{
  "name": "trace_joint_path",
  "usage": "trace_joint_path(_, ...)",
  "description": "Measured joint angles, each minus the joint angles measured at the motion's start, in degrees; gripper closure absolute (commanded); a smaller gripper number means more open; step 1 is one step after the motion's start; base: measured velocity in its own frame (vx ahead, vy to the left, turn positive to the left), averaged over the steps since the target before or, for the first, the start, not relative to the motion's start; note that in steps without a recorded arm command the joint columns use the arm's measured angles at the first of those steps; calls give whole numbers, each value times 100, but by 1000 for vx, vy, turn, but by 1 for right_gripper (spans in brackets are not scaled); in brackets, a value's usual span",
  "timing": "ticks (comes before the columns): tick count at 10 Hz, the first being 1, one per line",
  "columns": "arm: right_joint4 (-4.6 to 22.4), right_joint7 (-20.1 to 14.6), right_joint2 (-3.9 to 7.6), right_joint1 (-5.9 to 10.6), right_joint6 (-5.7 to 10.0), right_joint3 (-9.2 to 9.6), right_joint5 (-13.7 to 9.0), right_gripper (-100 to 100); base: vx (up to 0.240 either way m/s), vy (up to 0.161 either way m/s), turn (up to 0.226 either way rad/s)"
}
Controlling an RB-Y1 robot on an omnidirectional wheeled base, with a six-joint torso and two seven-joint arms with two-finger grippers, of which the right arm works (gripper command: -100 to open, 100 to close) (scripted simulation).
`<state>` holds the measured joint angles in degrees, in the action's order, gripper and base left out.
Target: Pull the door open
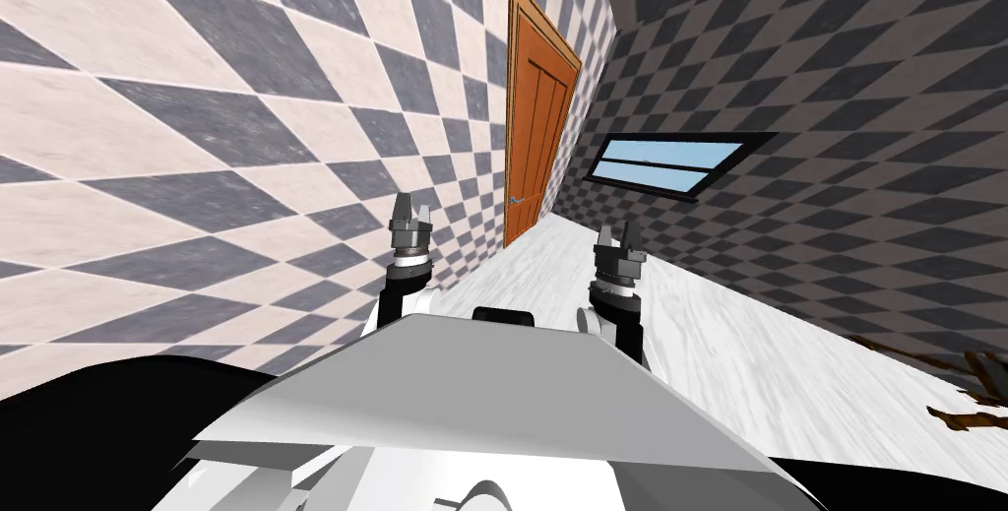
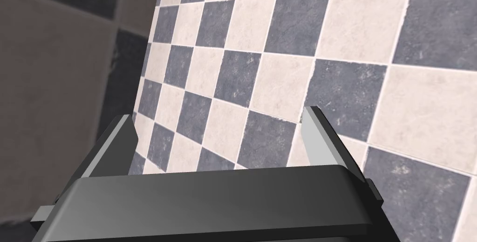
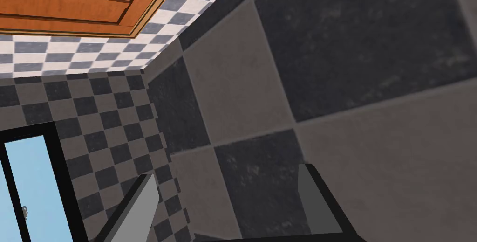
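A narrow tiled corridor, seen steeply from the robot's head with the whole scene slanted. The orange-brown panelled door (image 1: 536,116) stands far ahead at about twelve o'clock, set in the pale and grey checkered wall (image 1: 246,121) that runs along the robot's left side. It looks shut, lying flush in its frame. A small silver handle (image 1: 516,200) sits on the door's nearer edge, low down in this view. The left gripper (image 1: 411,212) is raised at about eleven o'clock from the robot's chest, close beside the checkered wall. Its own camera shows its two blade-like fingers (image 2: 128,127) spread roughly a third of the picture's width apart, with nothing between them. The right gripper (image 1: 618,237) is raised at about one o'clock from the chest, over the white floor (image 1: 787,367). Its fingers (image 3: 149,197) are spread just as wide and also hold nothing. Both grippers are well apart from the door and its handle. Beyond the right gripper's fingers, its camera takes in a corner of the door (image 3: 70,1) and part of a window (image 3: 28,183). In the head view that window (image 1: 669,165), dark-framed with light blue glass, lies at about two o'clock on the darker checkered wall (image 1: 837,92) on the robot's right. At about four o'clock, by the picture's edge, a brown shape (image 1: 970,392) lies on the floor; what it is cannot be told.
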<state>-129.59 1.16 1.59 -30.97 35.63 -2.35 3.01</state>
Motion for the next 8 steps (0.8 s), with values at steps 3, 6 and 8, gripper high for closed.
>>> trace_joint_path(3,368,-25,51,138,74,37,-4,-100,110,-33,108)
trace_joint_path(6,766,-89,134,291,135,43,-37,-100,116,-61,120)
trace_joint_path(8,989,-129,186,394,154,40,-57,-100,83,-51,93)
